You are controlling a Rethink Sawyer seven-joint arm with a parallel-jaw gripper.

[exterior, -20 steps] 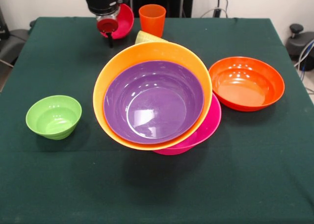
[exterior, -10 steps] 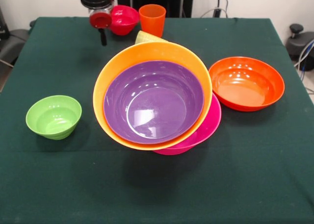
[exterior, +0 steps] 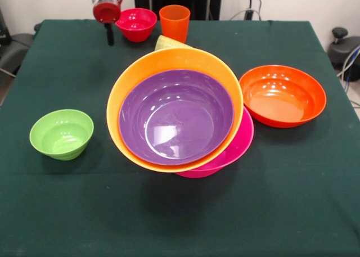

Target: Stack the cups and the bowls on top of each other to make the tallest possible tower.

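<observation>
The hand is hanging just beside the red bowl, gripping nothing; I cannot tell if it is open. The tower is leaning nearer the camera.

Bright, even light from above — sharp focus throughout.
White glare sits in the purple bowl and the orange-red bowl, both nearer the camera than the gripper; soft shadows pool beneath the bowls on the green cloth.
</observation>
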